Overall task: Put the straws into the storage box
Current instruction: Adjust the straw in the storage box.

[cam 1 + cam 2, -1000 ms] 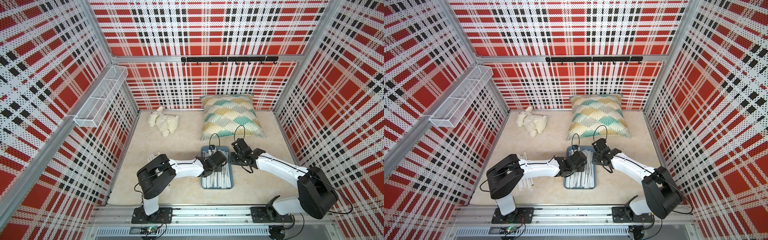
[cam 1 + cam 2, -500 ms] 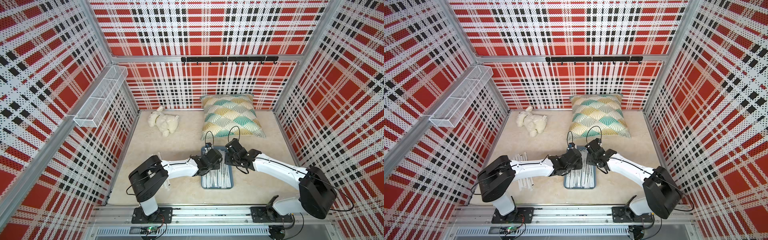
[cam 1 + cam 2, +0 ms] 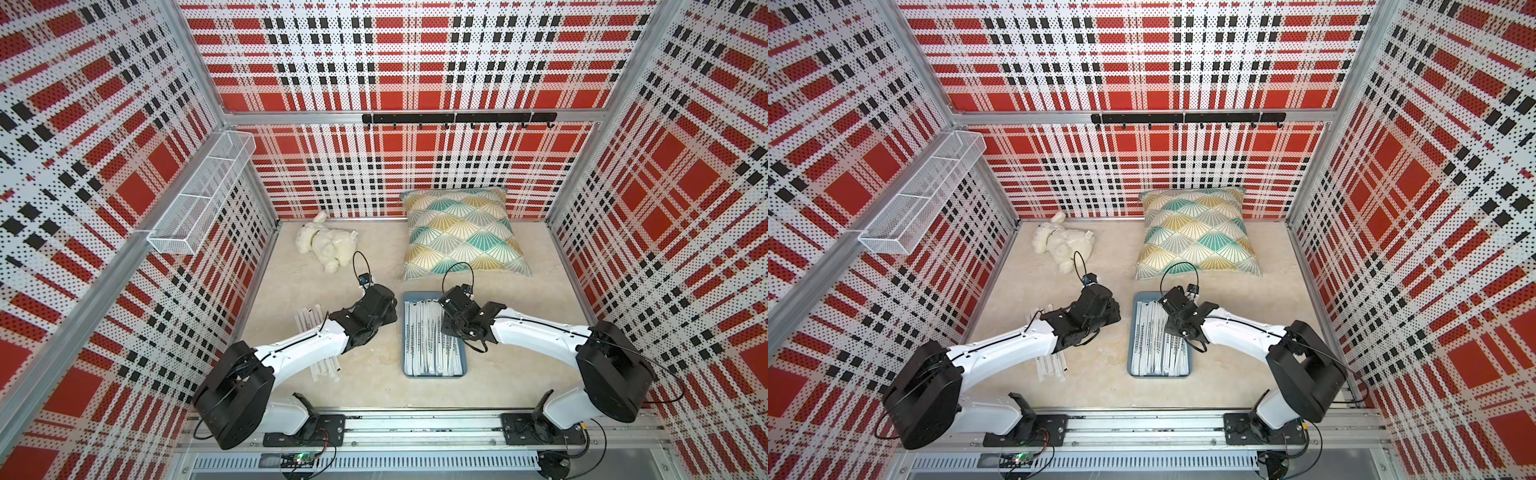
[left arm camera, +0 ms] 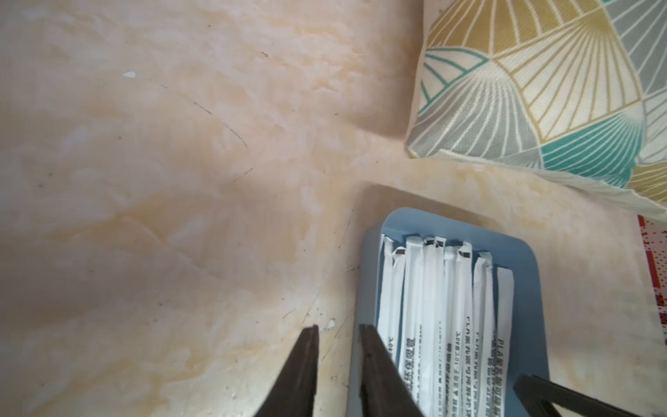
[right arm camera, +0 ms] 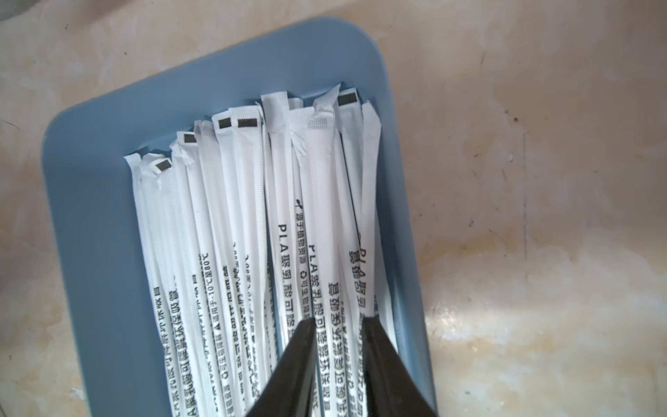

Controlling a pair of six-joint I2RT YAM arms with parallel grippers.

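1. The storage box (image 3: 434, 375), a shallow slate-blue tray, lies on the worktop (image 3: 365, 374) between the two arms, just in front of the patterned pillow (image 3: 457, 232).
2. Many straws (image 5: 245, 216) in white printed wrappers lie in the box side by side along its length, filling most of its floor.
3. More straws (image 3: 1050, 365) lie loose on the worktop to the left of the box, partly under the left arm.
4. The left end effector (image 4: 337, 330) has its jaws narrowly parted with nothing between them. It sits at the box's left rim (image 4: 364, 289).
5. The right end effector (image 5: 337, 319) is over the straws in the box with a narrow gap. Flat wrappers show through the gap, but I cannot tell whether the tips touch them.
6. A white wire-mesh basket (image 3: 199, 199) with dividers hangs on the left wall.
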